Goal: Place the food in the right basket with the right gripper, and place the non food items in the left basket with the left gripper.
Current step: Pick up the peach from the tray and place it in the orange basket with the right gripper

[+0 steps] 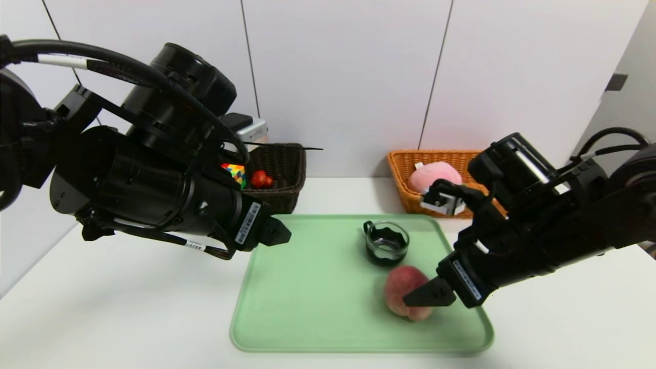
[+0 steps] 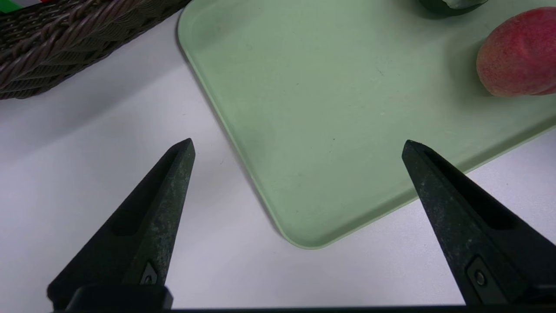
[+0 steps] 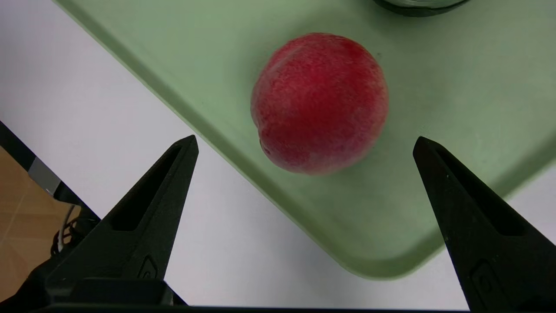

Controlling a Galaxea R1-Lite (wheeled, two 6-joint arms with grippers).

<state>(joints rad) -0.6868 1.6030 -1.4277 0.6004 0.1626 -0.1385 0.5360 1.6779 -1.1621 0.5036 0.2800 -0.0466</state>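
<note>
Partly sorted: peach near tray's front right corner and cup toward back edge remain; both grippers empty, fingers apart.

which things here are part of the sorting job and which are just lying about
Part of the job:
- peach, on the tray
- glass cup, on the tray
- dark basket
- orange basket
- left pincer, open, empty
- right pincer, open, over the peach

Just there:
- green tray
- white table
</note>
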